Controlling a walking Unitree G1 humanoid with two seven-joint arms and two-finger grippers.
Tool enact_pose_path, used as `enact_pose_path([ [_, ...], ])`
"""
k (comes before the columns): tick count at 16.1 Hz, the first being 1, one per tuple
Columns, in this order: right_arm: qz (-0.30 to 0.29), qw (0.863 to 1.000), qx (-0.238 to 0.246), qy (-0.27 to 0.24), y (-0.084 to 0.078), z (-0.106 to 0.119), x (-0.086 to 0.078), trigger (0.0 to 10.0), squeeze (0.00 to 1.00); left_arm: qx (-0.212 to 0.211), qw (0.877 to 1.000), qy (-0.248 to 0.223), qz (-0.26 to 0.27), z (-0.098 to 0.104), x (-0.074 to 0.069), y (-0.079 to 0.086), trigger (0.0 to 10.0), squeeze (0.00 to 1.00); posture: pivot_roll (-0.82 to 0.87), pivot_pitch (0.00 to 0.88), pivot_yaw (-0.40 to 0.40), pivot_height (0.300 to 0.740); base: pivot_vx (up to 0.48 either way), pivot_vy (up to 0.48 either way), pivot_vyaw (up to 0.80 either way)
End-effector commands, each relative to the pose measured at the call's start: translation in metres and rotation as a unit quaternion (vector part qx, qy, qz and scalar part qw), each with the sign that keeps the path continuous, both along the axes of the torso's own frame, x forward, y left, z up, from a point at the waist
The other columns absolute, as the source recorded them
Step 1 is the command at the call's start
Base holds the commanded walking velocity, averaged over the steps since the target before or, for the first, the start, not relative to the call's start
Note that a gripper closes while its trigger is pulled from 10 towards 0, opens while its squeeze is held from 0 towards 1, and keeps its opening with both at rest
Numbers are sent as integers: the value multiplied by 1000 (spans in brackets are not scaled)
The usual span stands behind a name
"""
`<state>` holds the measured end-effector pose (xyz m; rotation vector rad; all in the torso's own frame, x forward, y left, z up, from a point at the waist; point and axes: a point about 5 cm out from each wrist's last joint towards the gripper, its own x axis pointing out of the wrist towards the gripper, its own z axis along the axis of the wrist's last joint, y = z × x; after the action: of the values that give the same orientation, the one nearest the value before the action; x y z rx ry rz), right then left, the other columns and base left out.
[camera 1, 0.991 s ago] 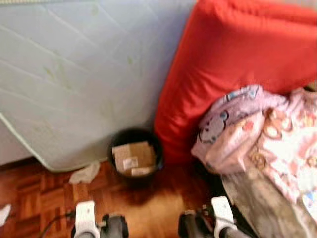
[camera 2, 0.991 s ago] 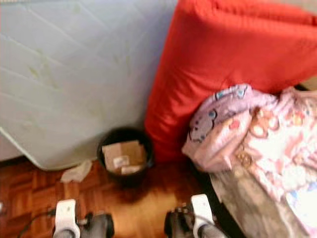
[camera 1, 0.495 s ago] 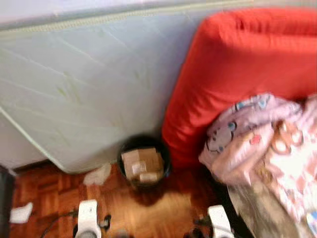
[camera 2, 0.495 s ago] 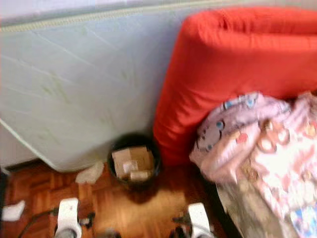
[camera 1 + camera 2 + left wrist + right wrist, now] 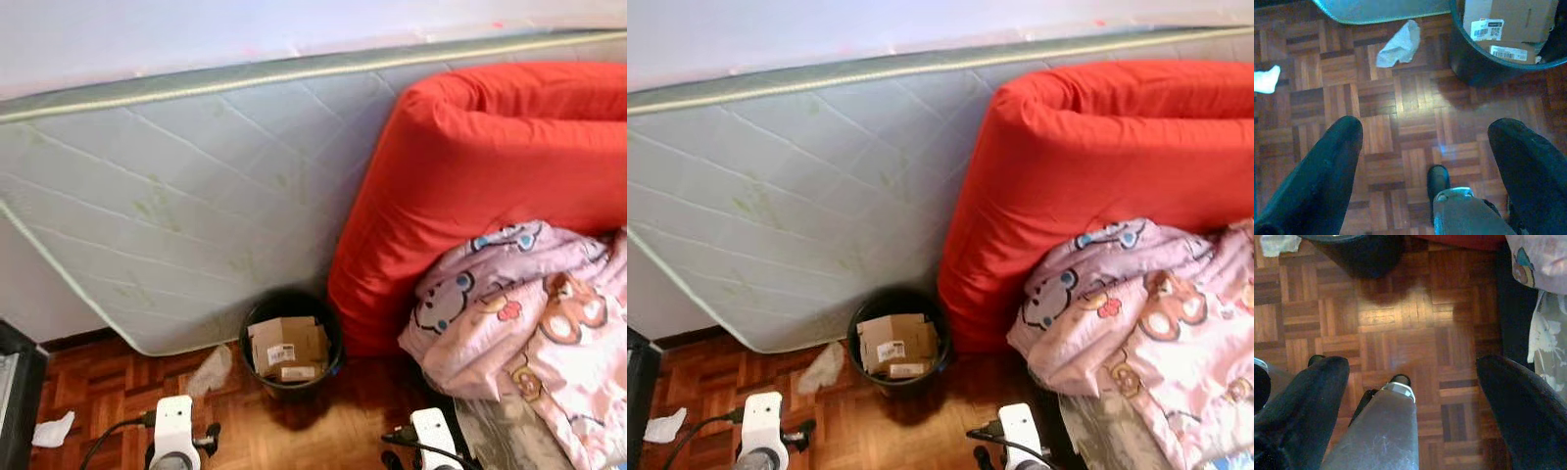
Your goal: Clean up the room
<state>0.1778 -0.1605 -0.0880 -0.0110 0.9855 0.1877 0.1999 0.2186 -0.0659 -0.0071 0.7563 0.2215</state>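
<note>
Standing on the parquet floor (image 5: 1415, 107), we face a black waste bin (image 5: 291, 343) loaded with cardboard boxes (image 5: 288, 347). It sits at the foot of a white quilted mattress (image 5: 196, 206) propped against the wall, just beside a red folded mattress (image 5: 490, 176). Our left gripper (image 5: 1425, 161) hangs above bare floor with its black fingers (image 5: 1322, 176) spread wide, holding nothing and touching nothing. Our right gripper (image 5: 1410, 396) is likewise wide open and empty over the floor near the bin's base. A crumpled wrapper (image 5: 1398, 45) lies on the floor between the bin and the white mattress's corner; a scrap of white tissue (image 5: 51, 431) lies well apart to our left. A pink cartoon-print blanket (image 5: 529, 323) is heaped against the red mattress on our right.
</note>
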Motion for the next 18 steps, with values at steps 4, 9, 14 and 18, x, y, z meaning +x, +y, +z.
enact_pose_path([
  [4,-6,1000,2,14,0,-4,-7,10000,0,-7,999,33,10,-9,-15,0,10000,0,-64,0,-30,740,0,0,0],
  [9,-9,1000,-6,10,-2,-3,-5,10000,0,-12,999,33,15,-9,-15,-1,10000,0,-55,0,-32,740,0,0,0],
  [14,-17,1000,-7,8,-3,-2,-3,10000,0,-13,999,37,13,-10,-15,-3,10000,0,-42,40,-43,740,0,0,0],
  [18,-7,1000,-11,13,-3,-2,-3,10000,0,-12,999,39,13,-11,-17,-3,10000,0,-47,57,-46,740,0,0,-545],
])
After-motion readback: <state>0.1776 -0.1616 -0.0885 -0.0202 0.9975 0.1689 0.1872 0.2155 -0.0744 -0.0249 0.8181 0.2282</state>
